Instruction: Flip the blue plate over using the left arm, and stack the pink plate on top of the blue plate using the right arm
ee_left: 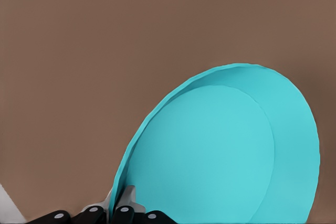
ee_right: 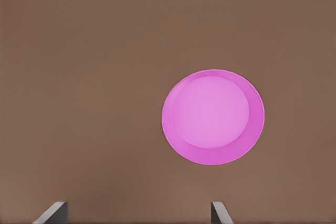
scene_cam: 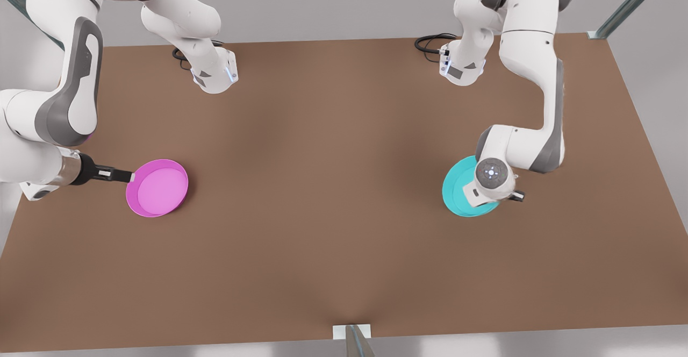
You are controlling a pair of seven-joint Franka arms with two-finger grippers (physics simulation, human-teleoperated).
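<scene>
My blue plate (ee_left: 220,156) is pinched at its rim in my left pincer (ee_left: 119,209), whose fingers (ee_left: 128,200) are closed tight on that edge, one on each face. The plate lies flat on the table (scene_cam: 322,185), rim up, toward the front view's right. My left arm (scene_cam: 532,104) comes down from its base at the table's far edge, elbow bent, the wrist turned over and hanging right above the blue plate (scene_cam: 457,190), hiding part of it.

The pink plate (scene_cam: 157,187) lies flat on the table, rim up, well apart from the blue plate, toward the front view's left. My right pincer (scene_cam: 128,176) points sideways at the pink plate, its tip at the rim on the side away from the blue plate. In the right wrist view its fingers (ee_right: 220,213) are spread wide with nothing between them, and the pink plate (ee_right: 212,116) lies ahead of them. My right arm (scene_cam: 59,104) reaches low over the table, forearm nearly level.
</scene>
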